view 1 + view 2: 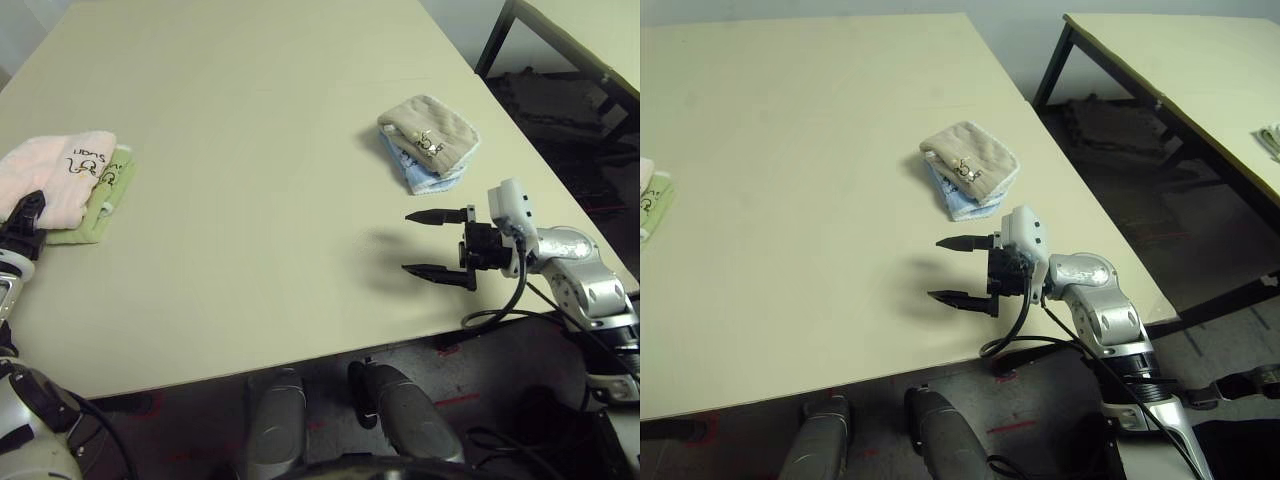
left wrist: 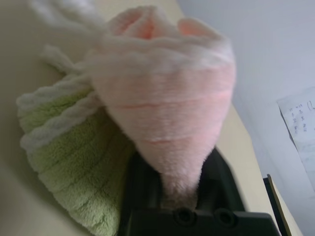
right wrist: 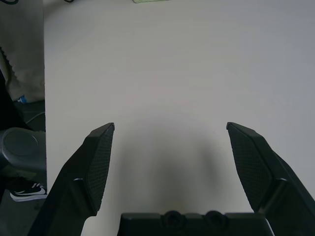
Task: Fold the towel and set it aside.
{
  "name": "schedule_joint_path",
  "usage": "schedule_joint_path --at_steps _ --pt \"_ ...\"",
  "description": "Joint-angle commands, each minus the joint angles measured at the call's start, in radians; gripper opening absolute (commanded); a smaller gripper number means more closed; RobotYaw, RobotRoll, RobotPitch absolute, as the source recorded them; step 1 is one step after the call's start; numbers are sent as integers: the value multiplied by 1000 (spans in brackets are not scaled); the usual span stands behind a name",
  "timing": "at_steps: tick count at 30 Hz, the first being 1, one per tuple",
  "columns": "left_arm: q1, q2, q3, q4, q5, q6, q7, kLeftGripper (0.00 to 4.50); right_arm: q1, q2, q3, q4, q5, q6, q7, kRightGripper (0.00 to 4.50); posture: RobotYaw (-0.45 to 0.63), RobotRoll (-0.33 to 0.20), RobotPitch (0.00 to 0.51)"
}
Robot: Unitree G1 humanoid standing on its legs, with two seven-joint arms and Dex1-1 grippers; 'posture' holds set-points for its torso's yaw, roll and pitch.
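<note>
Where the beige table (image 1: pixel 260 200) runs out at its left edge, the pink towel (image 1: pixel 55 172) lies folded into a thick bundle, its dark embroidered script facing up. It rests partly on top of a small light-green folded towel (image 1: pixel 105 205), which sticks out from under it on the side nearer the table's middle. The left claw (image 1: pixel 22 222) sits at the near end of the pink towel. In the left wrist view the towel's (image 2: pixel 165 98) fluffy end lies between the two black fingers (image 2: pixel 135 187), which flank it closely on both sides; whether they press on the cloth or merely stand beside it I cannot tell. The green towel (image 2: pixel 69 157) shows beside and below the pink one there.

The right claw (image 1: pixel 435 243) hovers over bare table near the right edge, pointing toward the left, well apart from every cloth. Its fingers (image 3: pixel 98 167) are spread wide with nothing between them, and its shadow falls on the tabletop beneath it.

Farther back on the right side of the table, a tan folded towel (image 1: pixel 430 132) lies stacked on a light-blue folded towel (image 1: pixel 415 178), whose edge peeks out below it. A second table (image 1: pixel 1180 80) with dark legs stands off to the right.
</note>
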Motion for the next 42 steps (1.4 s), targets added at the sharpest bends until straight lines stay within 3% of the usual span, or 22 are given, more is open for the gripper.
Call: schedule_joint_path --at_steps 1,6,10,15,21,26,28,30,34,39,42 --pt "15 17 6 -17 14 27 2 2654 4 -8 -10 -4 10 0 2 4500 -25 0 168" --pt "32 25 13 -58 6 72 5 4437 -2 -3 -7 -1 11 2 1 4500 -22 0 166" --pt "108 27 53 -175 -26 161 29 4476 -9 -3 -13 5 15 3 1 4500 -29 0 171" --pt "259 -10 171 -440 -129 341 131 4476 -11 -4 -27 9 28 15 -4 4500 -24 0 173" --pt "550 -205 369 -895 -452 609 367 4476 -14 -4 -51 15 36 19 -19 4500 -12 0 180" --pt "795 -360 377 -1112 -718 597 514 4476 -24 -4 -67 40 41 26 -28 4500 23 0 186" --pt "869 -395 345 -1173 -748 566 530 4476 -39 5 -82 54 52 46 -52 4500 37 0 189" --pt "894 -410 304 -1237 -665 496 491 4476 -57 21 -103 67 67 73 -97 4500 51 0 195" --pt "844 -402 163 -1342 -343 231 327 4476 -78 66 -134 100 17 59 -241 4500 54 0 199" --pt "850 -405 -36 -1286 125 -200 112 4476 -20 118 -191 111 -113 -101 -489 4500 20 0 199" --pt "863 -444 -65 -1227 260 -385 67 4476 77 160 -241 79 -146 -169 -616 4500 4 0 199"
